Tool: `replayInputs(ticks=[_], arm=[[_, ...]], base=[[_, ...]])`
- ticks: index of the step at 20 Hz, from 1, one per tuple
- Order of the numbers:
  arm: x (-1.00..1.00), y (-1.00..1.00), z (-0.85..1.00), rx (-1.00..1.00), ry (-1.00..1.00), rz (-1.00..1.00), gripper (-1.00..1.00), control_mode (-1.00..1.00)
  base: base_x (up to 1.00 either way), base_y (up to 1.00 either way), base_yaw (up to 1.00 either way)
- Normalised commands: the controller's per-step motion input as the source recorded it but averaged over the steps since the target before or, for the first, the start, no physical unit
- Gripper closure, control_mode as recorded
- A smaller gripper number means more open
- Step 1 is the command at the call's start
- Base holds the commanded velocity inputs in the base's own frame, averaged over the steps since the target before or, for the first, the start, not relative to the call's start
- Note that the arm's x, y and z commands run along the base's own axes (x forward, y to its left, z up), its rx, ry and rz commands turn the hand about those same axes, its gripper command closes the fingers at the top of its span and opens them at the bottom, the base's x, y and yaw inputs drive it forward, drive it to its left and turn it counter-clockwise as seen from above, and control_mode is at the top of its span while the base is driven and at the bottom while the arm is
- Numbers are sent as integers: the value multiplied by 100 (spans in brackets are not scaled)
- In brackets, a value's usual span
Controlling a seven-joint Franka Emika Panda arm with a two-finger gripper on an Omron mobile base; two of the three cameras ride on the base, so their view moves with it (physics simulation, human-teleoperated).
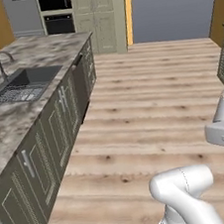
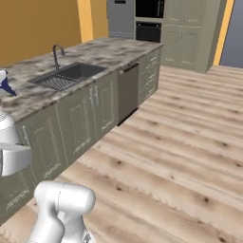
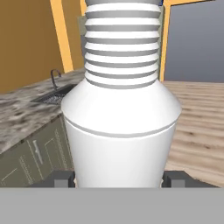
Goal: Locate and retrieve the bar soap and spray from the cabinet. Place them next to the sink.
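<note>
Spray point(image 3: 121, 131): white ribbed bottle, upright, pinched between gripper point(image 3: 118, 178) fingertips at lower centre of hand view, long axis vertical. Sink point(image 3: 54, 97): dark basin with faucet, at left middle of hand view, beyond and left of bottle. Counter point(image 2: 33, 97): bare marbled room beside basin, near edge at lower left. Judgement: carry leftward over edge, set down by basin.

The spray point(image 3: 121, 109) is blocking the middle of the hand view; its top is running off the 12 o'clock edge. Its blue nozzle point(image 2: 5, 85) is being cut by the 9 o'clock edge in the right base view. The fingertips point(image 3: 61, 178) are showing only as dark stubs flanking the bottle, contact unclear.
</note>
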Motion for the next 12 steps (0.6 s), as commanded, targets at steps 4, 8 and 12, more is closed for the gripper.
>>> replayInputs(ticks=[4,8,12], arm=[[0,0,0,0,0,0,100,100],[0,0,0,0,0,0,100,100],[0,0,0,0,0,0,100,100]], base=[[90,2,15],[92,0,21],[28,24,40]])
